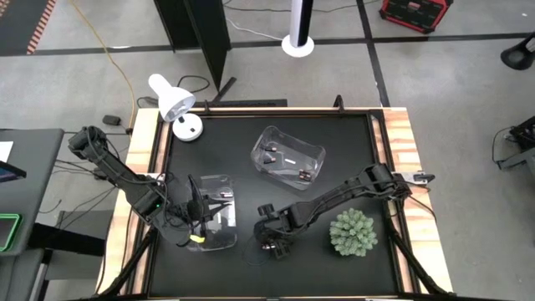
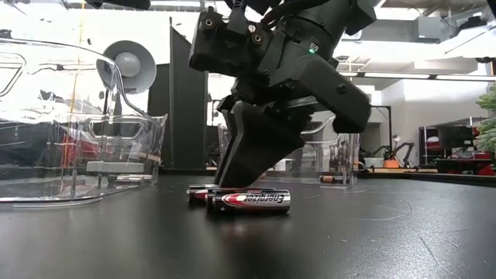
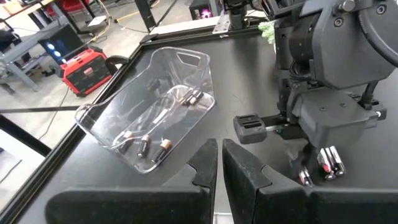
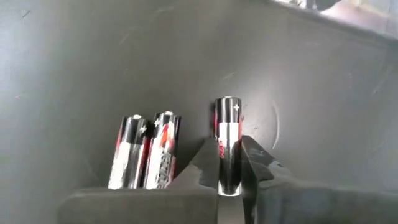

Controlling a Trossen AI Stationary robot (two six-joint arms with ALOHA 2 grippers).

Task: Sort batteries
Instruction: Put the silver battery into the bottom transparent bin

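R gripper (image 4: 229, 167) was down on the worktop (image 1: 351, 159) at about 6 o'clock, jaws pinching one silver-and-red battery (image 4: 227, 140) lying flat. Two more batteries (image 4: 146, 152) lay side by side just beside it, touching each other, apart from the pinched one. In the low view an Energizer cell (image 2: 254, 201) lay in front of the R gripper. L gripper (image 3: 219, 165) hovered at about 8 o'clock over the near bin (image 1: 214, 213), jaws pressed together, nothing in them. The far bin (image 1: 288, 155), near centre, held several dark, copper-ended batteries (image 3: 152, 144). Lamp (image 1: 177, 104) at 11 o'clock, a green plant (image 1: 353, 232) at 5.
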